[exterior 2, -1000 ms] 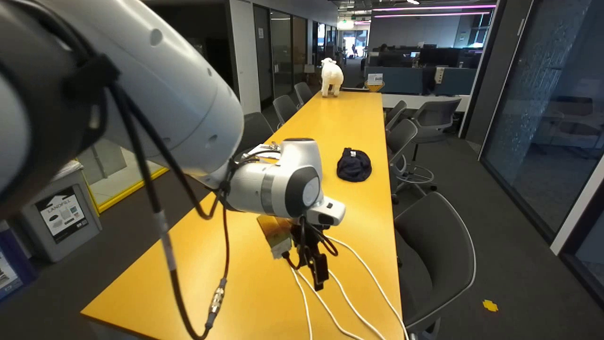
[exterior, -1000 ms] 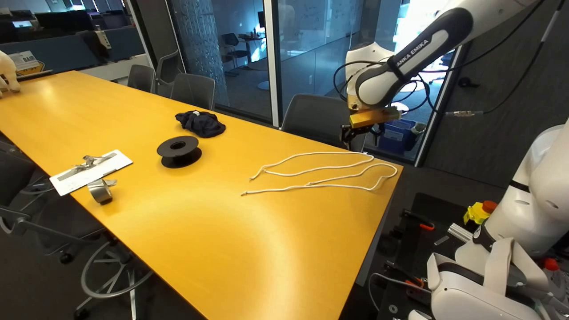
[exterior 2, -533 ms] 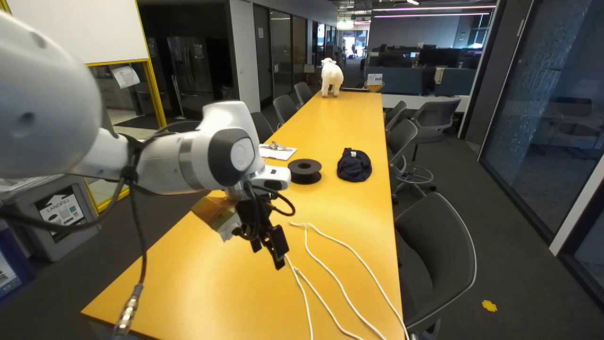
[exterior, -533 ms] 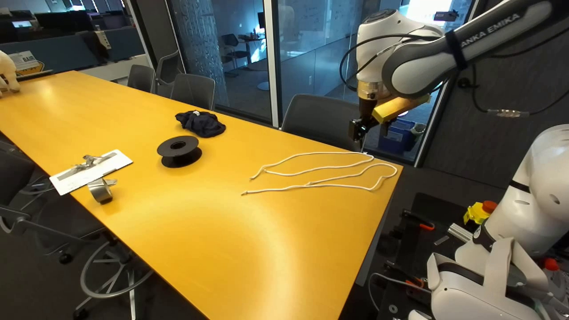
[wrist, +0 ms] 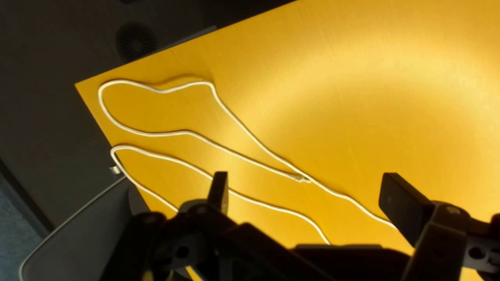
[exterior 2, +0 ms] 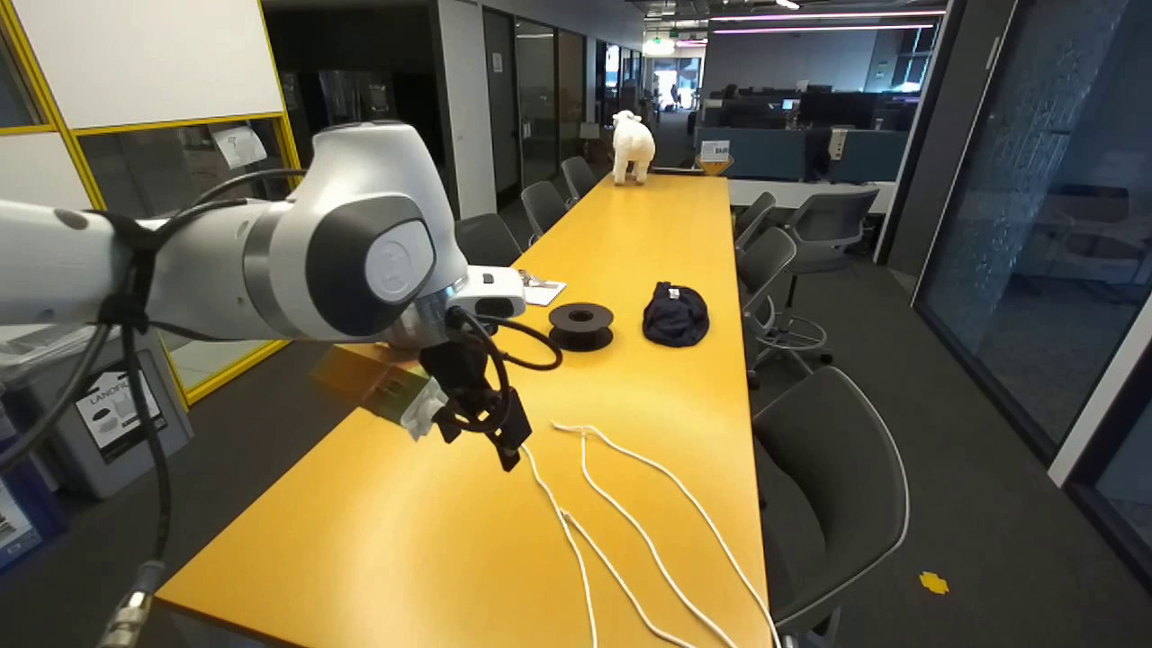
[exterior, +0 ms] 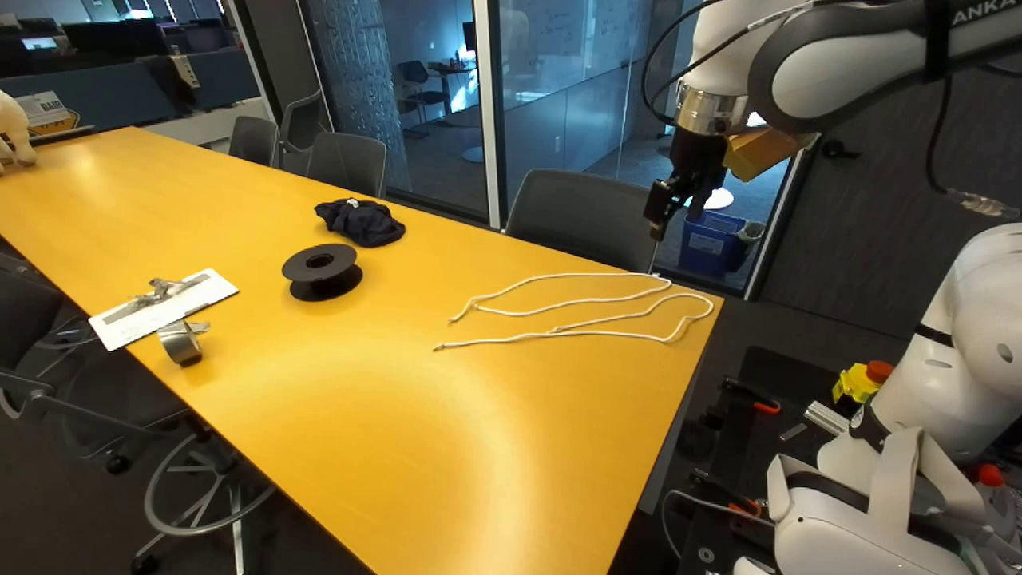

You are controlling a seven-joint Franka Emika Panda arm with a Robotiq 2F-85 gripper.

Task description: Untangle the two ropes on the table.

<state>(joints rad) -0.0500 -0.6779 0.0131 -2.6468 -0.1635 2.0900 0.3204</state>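
- The gripper (wrist: 306,195) is released, its two black fingers standing wide apart in the wrist view; in both exterior views it hangs tilted from the Franka arm (exterior 2: 360,171), raised above the yellow-orange table (exterior: 447,447) and apart from the cords;
- the corner rope (wrist: 234,153), a thin whitish cord, lies on the table in a long loop; its bend sits near the table's corner; one frayed-looking end touches its own strand, while the other end points along the table toward the far side in an exterior view;
- the chair-side rope (wrist: 254,201), a matching cord, lies doubled back beside it; its bend reaches the table's edge, near a grey office chair (exterior: 587,216); whether it pokes over that edge I cannot tell;
- in an exterior view the two ropes lie side by side, apart from each other along their length;
- farther along the table a black spool (exterior: 322,273) lies flat, with crumpled navy fabric (exterior: 361,223) near it;
- a roll of silver tape (exterior: 180,343) stands by a flat white board (exterior: 120,331) bearing small metallic items;
- a white sheep figure (exterior 2: 633,148) stands at the table's far end
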